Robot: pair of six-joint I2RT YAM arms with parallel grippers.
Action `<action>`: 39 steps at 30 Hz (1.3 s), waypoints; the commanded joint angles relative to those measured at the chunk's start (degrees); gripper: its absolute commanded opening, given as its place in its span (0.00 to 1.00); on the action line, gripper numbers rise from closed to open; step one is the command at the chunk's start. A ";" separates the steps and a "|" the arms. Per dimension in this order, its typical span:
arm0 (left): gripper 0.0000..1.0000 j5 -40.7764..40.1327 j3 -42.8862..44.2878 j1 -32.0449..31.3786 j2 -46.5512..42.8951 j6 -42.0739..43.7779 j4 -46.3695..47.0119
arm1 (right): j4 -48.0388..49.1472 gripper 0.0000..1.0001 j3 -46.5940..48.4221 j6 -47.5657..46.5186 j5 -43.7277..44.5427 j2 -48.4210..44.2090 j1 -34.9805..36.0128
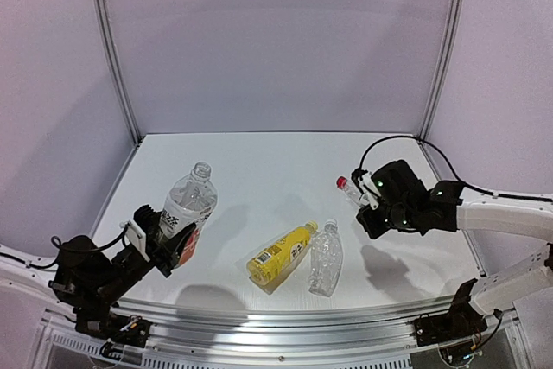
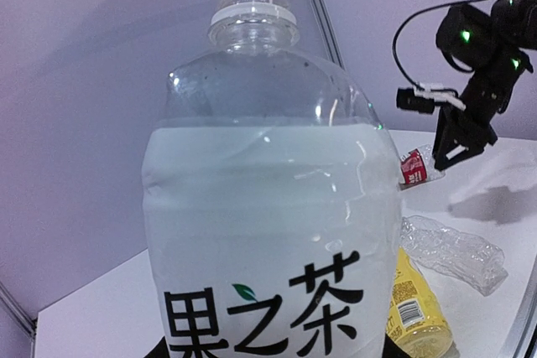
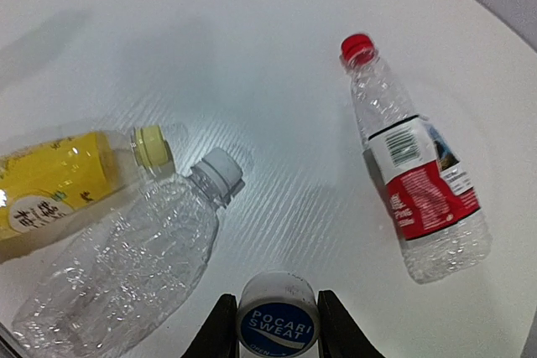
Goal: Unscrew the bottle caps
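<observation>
My left gripper (image 1: pixel 169 241) is shut on the clear fruit-tea labelled bottle (image 2: pixel 268 232) and holds it upright. Its neck (image 2: pixel 252 4) is open, with only a white ring below the thread. My right gripper (image 3: pixel 278 324) hangs above the table, shut on a blue-and-white cap (image 3: pixel 278 318). Lying on the table are a yellow bottle (image 3: pixel 50 186) with a yellow cap (image 3: pixel 151 145), a clear plain bottle (image 3: pixel 126 266) with a white cap (image 3: pixel 220 170), and a red-label bottle (image 3: pixel 424 194) with a red cap (image 3: pixel 358 49).
The yellow bottle (image 1: pixel 281 255) and the plain bottle (image 1: pixel 326 258) lie side by side near the table's front edge. The red-label bottle (image 1: pixel 350 189) lies beside the right gripper (image 1: pixel 370 212). Grey walls with metal posts (image 1: pixel 117 58) close the back and sides.
</observation>
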 commanded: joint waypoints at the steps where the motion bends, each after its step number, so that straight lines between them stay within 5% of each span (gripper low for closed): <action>1: 0.00 -0.68 -0.41 -0.16 -3.39 -0.71 0.53 | 4.29 0.08 -2.59 3.19 -4.27 7.00 -1.26; 21: 0.00 -0.44 -0.71 -0.74 -5.08 -0.17 0.28 | 3.99 0.18 -4.54 8.84 -11.17 13.51 -6.32; 31: 0.00 0.08 -0.67 -0.74 -4.53 -0.51 0.44 | 2.11 0.45 -2.74 9.24 -11.22 16.49 -6.33; 35: 0.00 0.69 -0.95 -0.09 -3.64 -0.92 1.33 | 0.33 0.66 -2.20 9.52 -12.67 9.58 -6.34; 39: 0.00 3.38 -1.33 1.59 -2.03 -2.43 2.08 | 1.02 0.69 0.36 8.79 -21.93 0.61 -6.26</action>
